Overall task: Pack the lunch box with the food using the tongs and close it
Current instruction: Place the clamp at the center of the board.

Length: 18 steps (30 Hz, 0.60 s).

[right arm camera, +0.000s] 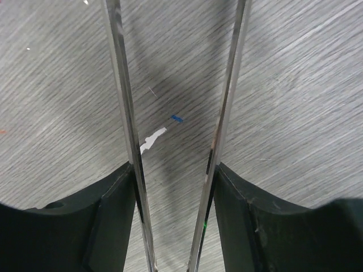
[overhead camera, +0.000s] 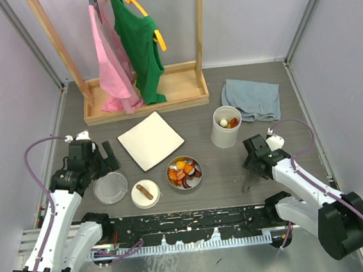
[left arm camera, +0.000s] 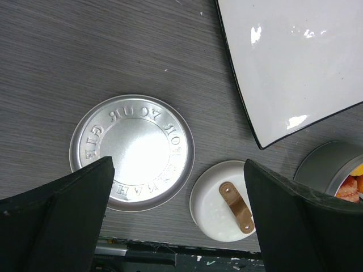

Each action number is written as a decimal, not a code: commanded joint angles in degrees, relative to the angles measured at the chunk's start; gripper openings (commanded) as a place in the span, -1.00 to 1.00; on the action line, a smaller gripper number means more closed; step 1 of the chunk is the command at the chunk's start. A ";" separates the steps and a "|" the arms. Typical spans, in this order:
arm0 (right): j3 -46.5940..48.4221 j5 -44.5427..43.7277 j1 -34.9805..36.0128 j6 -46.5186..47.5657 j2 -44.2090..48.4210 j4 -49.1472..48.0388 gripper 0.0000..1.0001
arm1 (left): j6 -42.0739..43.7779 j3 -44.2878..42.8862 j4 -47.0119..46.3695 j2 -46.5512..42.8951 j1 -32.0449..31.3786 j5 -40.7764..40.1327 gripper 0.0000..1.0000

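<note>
The lunch box stands in parts: a round steel tin (overhead camera: pixel 184 172) full of orange, red and white food (overhead camera: pixel 183 170), a tall cup (overhead camera: pixel 225 126) with a few pieces inside, and a flat steel disc lid (overhead camera: pixel 110 187) (left arm camera: pixel 133 150). A small white lid has a brown strap handle (left arm camera: pixel 236 207). My left gripper (overhead camera: pixel 106 157) (left arm camera: pixel 178 170) hangs open above the disc lid and white lid, nothing between its fingers. To the right of the tin, my right gripper (overhead camera: pixel 254 164) (right arm camera: pixel 174 170) is shut on the tongs (right arm camera: pixel 122 85) (overhead camera: pixel 246 180), whose two arms spread forward over bare table.
A white square plate (overhead camera: pixel 151 139) (left arm camera: pixel 295 62) lies behind the tin. A blue cloth (overhead camera: pixel 250 98) is at the back right. A wooden rack (overhead camera: pixel 145 94) with pink and green garments stands at the back. Grey walls close in both sides.
</note>
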State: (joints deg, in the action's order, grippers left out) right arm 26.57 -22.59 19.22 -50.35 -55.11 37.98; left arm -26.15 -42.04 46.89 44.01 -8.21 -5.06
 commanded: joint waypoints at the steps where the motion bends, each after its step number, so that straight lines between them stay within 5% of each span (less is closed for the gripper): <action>1: -0.57 0.48 -0.35 -1.20 -2.56 -7.51 0.18 | 0.22 -0.19 -2.58 -0.31 0.25 0.65 0.96; 18: -0.11 0.53 -0.33 -0.14 -2.28 -7.99 0.46 | 0.22 -0.24 -2.54 0.00 0.21 0.62 0.96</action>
State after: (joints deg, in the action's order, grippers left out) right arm 26.20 -21.67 19.00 -49.71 -60.07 30.92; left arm -26.15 -42.04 46.89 44.03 -8.21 -4.69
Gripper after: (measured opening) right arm 0.716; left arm 0.983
